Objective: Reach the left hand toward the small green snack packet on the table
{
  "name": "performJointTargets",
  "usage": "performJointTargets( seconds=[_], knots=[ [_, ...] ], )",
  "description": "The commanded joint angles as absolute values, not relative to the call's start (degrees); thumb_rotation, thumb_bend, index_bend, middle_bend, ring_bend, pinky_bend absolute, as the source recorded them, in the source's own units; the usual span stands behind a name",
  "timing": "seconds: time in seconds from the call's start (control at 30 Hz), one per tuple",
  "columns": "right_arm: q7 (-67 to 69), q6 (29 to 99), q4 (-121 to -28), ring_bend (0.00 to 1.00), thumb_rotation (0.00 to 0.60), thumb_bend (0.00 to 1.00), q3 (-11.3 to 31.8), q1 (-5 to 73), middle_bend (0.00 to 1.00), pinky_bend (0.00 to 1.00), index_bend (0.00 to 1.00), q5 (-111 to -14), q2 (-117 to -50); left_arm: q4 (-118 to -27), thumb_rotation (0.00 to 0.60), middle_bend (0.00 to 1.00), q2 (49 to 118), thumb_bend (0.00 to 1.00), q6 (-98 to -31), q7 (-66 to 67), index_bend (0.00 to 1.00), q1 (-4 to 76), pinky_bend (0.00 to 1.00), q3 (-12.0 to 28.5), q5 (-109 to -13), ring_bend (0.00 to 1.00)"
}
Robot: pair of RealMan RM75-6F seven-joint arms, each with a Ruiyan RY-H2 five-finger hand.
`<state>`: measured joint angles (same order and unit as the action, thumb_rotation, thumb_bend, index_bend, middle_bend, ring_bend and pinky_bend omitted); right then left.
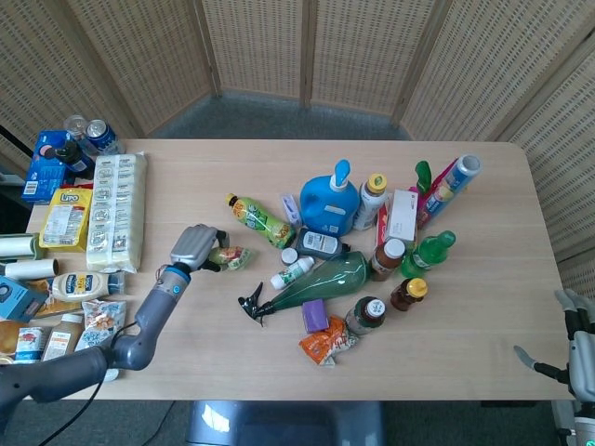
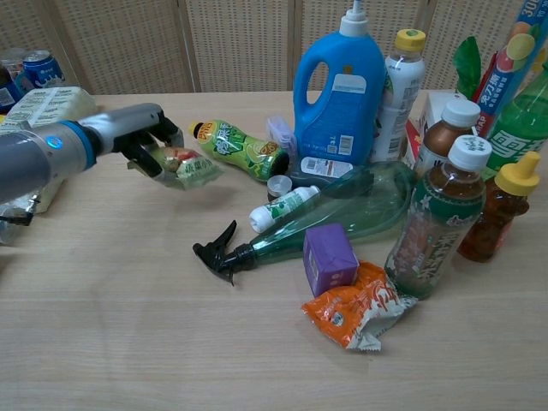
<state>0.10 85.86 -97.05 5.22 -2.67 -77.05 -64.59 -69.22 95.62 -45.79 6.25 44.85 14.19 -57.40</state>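
The small green snack packet (image 1: 231,256) (image 2: 186,165) is crumpled in the fingers of my left hand (image 1: 191,247) (image 2: 141,135) and looks lifted just off the table, left of the lying green juice bottle (image 1: 259,219) (image 2: 241,148). The left forearm runs in from the lower left of the head view and the left edge of the chest view. My right hand (image 1: 571,342) shows only at the bottom right corner of the head view, off the table's edge, with its fingers apart and nothing in them.
A black-nozzled green spray bottle (image 2: 300,224), a small white bottle (image 2: 284,208), a purple box (image 2: 329,258) and an orange packet (image 2: 360,312) lie right of the hand. A blue detergent jug (image 2: 341,90) and bottles stand behind. Snack packs (image 1: 117,209) line the left edge.
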Motion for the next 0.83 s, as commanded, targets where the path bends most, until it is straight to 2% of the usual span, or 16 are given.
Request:
performJointTargets(
  seconds=[0.03, 0.3, 0.5, 0.83],
  knots=[
    [0.5, 85.2, -96.5, 0.0, 0.493, 0.04, 5.1, -2.1, 0.0, 0.0, 0.0, -77.6, -65.3, -81.9, 0.6, 0.63, 85.7, 0.32, -52.2, 2.1, 0.64, 39.9, 0.26, 15.5, -61.0, 0.79],
    [2.6, 85.5, -94.8, 0.0, 0.49, 0.04, 4.7, -1.8, 0.0, 0.0, 0.0, -79.8, -66.7, -98.9, 0.6, 0.63, 73.0, 0.32, -60.4, -2.1, 0.64, 35.3, 0.24, 19.3, -65.8, 0.78],
    [3.8, 84.7, -93.5, 0.0, 0.49, 0.04, 4.4, -1.1, 0.0, 0.0, 0.0, -80.9, -67.5, -107.6, 0.6, 0.62, 66.4, 0.32, -64.8, -6.0, 0.63, 32.5, 0.23, 22.1, -67.5, 0.77],
    [3.7, 84.1, -93.4, 0.0, 0.489, 0.04, 4.5, -0.3, 0.0, 0.0, 0.0, -81.2, -68.1, -110.5, 0.6, 0.62, 63.5, 0.31, -66.8, -7.5, 0.63, 31.7, 0.22, 22.5, -68.9, 0.77]
  ],
)
